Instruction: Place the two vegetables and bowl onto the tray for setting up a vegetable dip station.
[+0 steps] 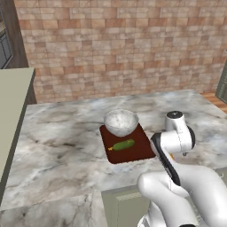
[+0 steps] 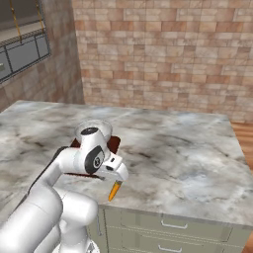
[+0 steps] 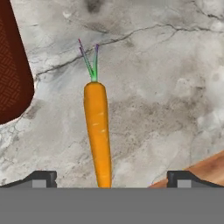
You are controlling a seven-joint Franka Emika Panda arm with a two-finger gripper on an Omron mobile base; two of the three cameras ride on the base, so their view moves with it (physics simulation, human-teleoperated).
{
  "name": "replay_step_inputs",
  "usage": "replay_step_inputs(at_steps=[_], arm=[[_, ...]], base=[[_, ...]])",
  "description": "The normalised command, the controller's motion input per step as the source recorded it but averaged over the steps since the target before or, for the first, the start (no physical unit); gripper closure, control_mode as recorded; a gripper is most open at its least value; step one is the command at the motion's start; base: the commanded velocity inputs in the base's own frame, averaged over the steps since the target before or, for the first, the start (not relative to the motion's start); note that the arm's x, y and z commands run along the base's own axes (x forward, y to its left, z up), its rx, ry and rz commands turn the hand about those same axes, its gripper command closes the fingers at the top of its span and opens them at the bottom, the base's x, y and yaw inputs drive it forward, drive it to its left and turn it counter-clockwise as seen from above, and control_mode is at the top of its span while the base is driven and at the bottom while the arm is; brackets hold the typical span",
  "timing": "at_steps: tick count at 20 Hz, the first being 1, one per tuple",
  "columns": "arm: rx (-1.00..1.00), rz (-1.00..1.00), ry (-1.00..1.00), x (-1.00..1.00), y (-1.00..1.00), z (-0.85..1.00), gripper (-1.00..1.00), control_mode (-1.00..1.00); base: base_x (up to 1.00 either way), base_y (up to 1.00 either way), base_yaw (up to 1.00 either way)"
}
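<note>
The fingers [image 3: 43,178] stand wide apart with nothing between them, their two dark tips rising at the bottom left and bottom right of the hand view. That spread makes sense as a setup for a grasp: the carrot [image 3: 98,131] runs up the middle of that view, its narrow end toward the bottom edge and its green tip toward the top, lined up with the gap so the fingers could close across its slim body. It lies flat on the marbled counter [image 3: 166,87], not yet touched. In the right base view the carrot [image 2: 114,190] shows just below the hand, near the counter's front edge.

The tray [image 3: 11,78] fills the upper left edge of the hand view, near the carrot but apart from it. In the left base view the tray [image 1: 141,150] sits at the centre of the frame and carries the bowl [image 1: 121,122] at its far end and the cucumber [image 1: 123,145] lying crosswise in front of the bowl. Those two appear already placed, so the carrot looks to be the last item. The bare strip of tray beside the cucumber seems the likely spot for it.
</note>
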Motion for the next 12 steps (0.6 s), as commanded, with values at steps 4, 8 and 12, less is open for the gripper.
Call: replay_step_inputs(at_steps=[4,8,12], arm=[[0.01,0.00,0.05,0.19,-0.12,-0.25,-1.00,-1.00],[0.05,0.00,0.07,0.10,0.00,-0.37,-1.00,-1.00],[0.05,0.00,0.04,0.11,-0.01,-0.37,-1.00,-1.00]], base=[[0.00,0.00,0.00],[0.00,0.00,0.00],[0.00,0.00,0.00]])
